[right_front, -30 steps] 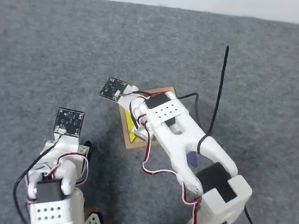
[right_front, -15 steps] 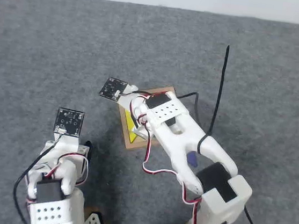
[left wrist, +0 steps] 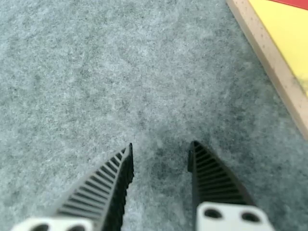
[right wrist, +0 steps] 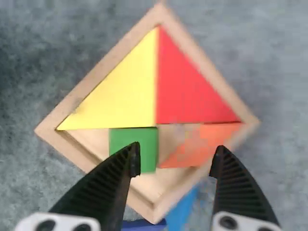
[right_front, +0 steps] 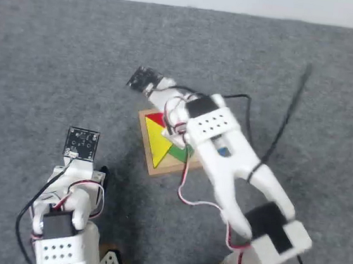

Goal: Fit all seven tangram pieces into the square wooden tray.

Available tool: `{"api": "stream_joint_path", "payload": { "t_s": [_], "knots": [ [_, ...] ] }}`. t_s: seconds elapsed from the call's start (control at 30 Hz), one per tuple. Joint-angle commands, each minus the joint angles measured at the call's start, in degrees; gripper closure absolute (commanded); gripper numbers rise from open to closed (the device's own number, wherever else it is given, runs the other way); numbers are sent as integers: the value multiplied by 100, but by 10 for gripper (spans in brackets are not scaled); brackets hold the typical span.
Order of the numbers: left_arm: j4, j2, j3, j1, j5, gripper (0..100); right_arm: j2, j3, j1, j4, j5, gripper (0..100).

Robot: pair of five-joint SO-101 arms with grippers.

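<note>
**Four of seven in, both grippers empty**

I am hovering my right gripper over the square wooden tray, fingers apart and gripping nothing. In the high view the tray is lying near table centre, with my right arm crossing its 3 o'clock side. My left gripper is hanging low over the grey mat, fingers also apart and empty. In the high view the tray is sitting at about 2 o'clock from it, near but not touching.

Progress:
- **Big triangles:** The yellow triangle and red triangle are lying edge to edge and filling half the tray. In the high view yellow is on the 9 o'clock side and red is toward 11 o'clock.
- **Smaller pieces:** The green square is sitting flush against one of the yellow triangle's short edges. The orange piece is lying just beside it, under the red one.
- **Count:** I am judging four pieces placed and three left to fit.
- **Gaps:** Bare wood is showing around the green square, toward the tray's near corners.
- **Next piece:** A blue shape is showing just outside the rim below my right fingers. It is blurred, possibly a piece waiting to go in, but I cannot tell for sure.
</note>
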Motion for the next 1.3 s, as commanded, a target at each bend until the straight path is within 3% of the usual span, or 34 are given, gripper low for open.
{"api": "stream_joint_path", "payload": {
  "t_s": [0.0,0.3,0.47,0.73,1.27],
  "knots": [
    [35,-105,-48,0,44,810,-655,88,66,-4,-88,764],
    [35,-105,-48,0,44,810,-400,905,629,4,-132,768],
    [35,-105,-48,0,44,810,-1305,1969,1165,-31,-229,768],
    [35,-105,-48,0,44,810,-2659,3297,1235,198,-1240,765],
    [35,-105,-48,0,44,810,-1033,3218,637,171,-3068,767]
  ]
}}
